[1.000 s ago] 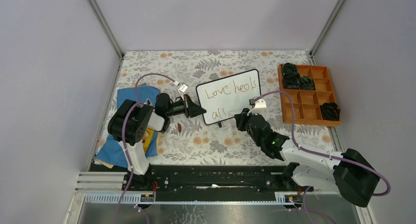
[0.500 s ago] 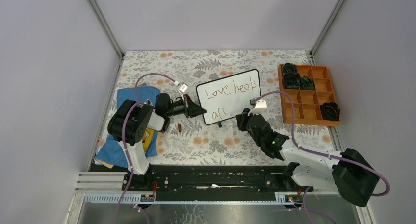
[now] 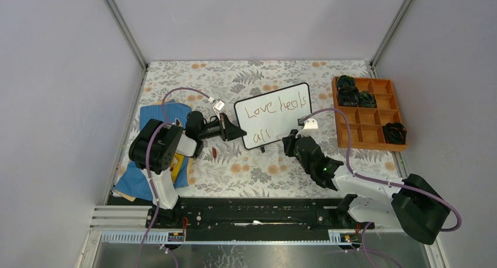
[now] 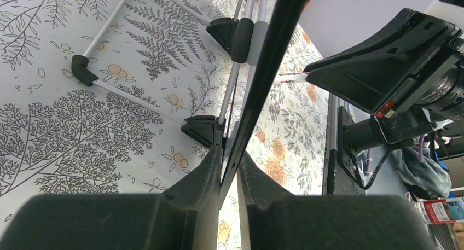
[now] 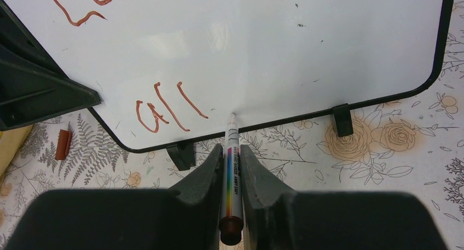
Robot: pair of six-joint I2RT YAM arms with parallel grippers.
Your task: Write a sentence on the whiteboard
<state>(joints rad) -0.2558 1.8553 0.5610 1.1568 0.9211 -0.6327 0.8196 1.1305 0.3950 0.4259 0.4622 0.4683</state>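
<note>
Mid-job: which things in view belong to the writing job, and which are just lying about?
In the job: whiteboard, clamped at its edge by the left fingers; sentence; marker in the right fingers.
Lying about: orange tray; blue cloth; small red-brown piece.

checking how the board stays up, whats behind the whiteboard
Behind the whiteboard, the left wrist view shows a thin metal rod stand with black corner joints, resting on the floral cloth. In the top view the board itself covers it.
</note>
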